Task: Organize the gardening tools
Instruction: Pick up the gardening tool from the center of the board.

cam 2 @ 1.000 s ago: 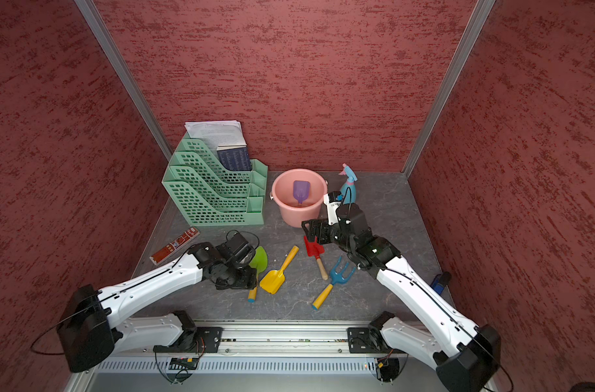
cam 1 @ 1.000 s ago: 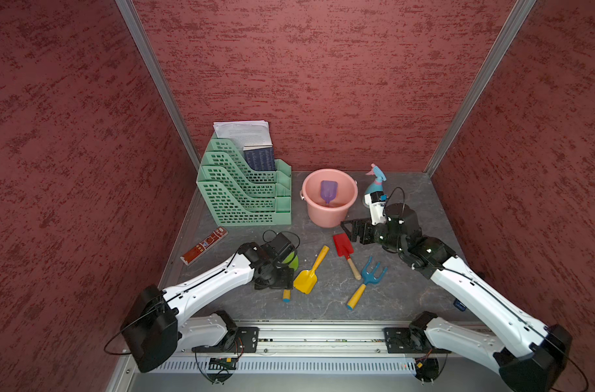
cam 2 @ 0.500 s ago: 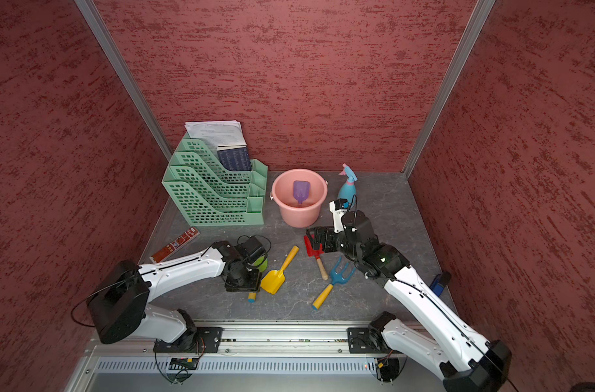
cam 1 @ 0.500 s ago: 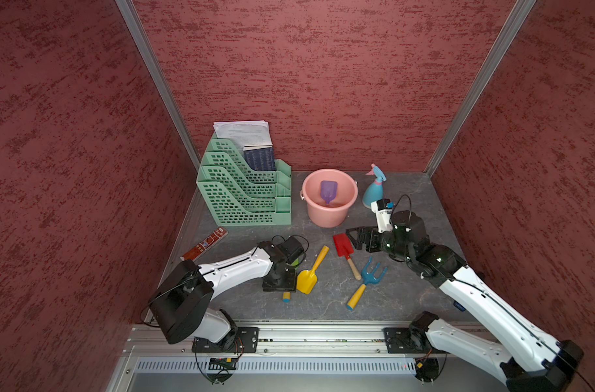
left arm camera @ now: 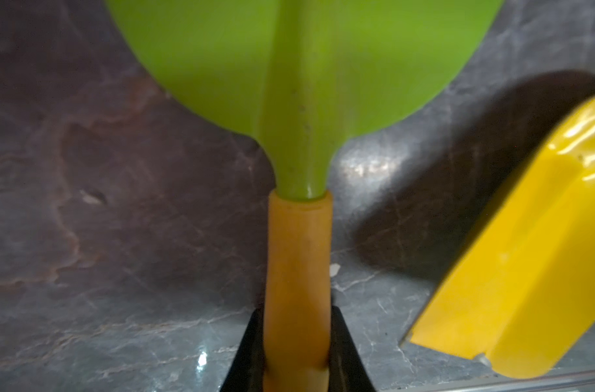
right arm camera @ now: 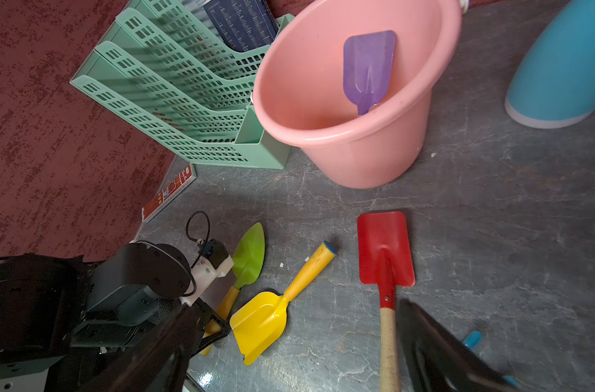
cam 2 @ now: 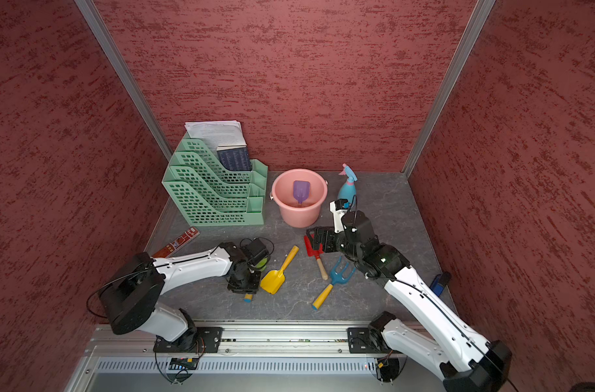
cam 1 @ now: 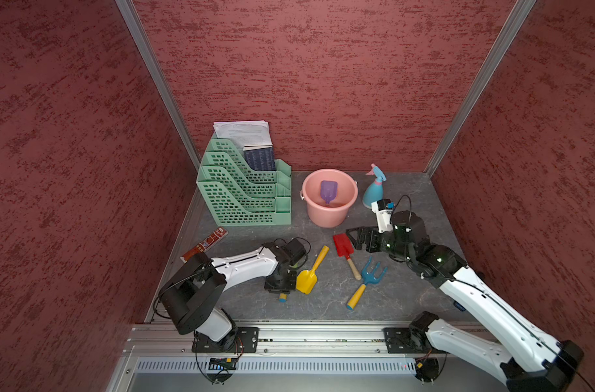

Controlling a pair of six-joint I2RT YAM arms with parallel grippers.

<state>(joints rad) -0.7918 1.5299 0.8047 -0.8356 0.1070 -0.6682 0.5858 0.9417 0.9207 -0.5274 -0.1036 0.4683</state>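
Note:
My left gripper (left arm camera: 298, 356) is shut on the orange handle of the green leaf trowel (left arm camera: 299, 68), low on the table; in both top views it (cam 1: 279, 281) hides most of the trowel (cam 2: 262, 263). Beside it lies the yellow scoop (cam 1: 306, 280). My right gripper (cam 1: 357, 237) stands open high above the red spade (cam 1: 343, 245), whose wooden handle lies on the table. The blue three-prong fork (cam 1: 370, 275) lies right of the spade. The purple scoop (cam 1: 328, 191) stands in the pink bucket (cam 1: 323, 217). The light-blue spray bottle (cam 1: 374, 190) stands upright behind my right wrist.
A green slotted file rack (cam 1: 245, 200) with papers and a dark book fills the back left corner. A red flat packet (cam 1: 204, 244) lies by the left wall. A small blue object (cam 2: 440, 281) sits near the right wall. Red walls close in three sides.
My left gripper came down over the trowel's handle and closed on it. My right gripper drew back from the spray bottle toward the red spade and opened wider.

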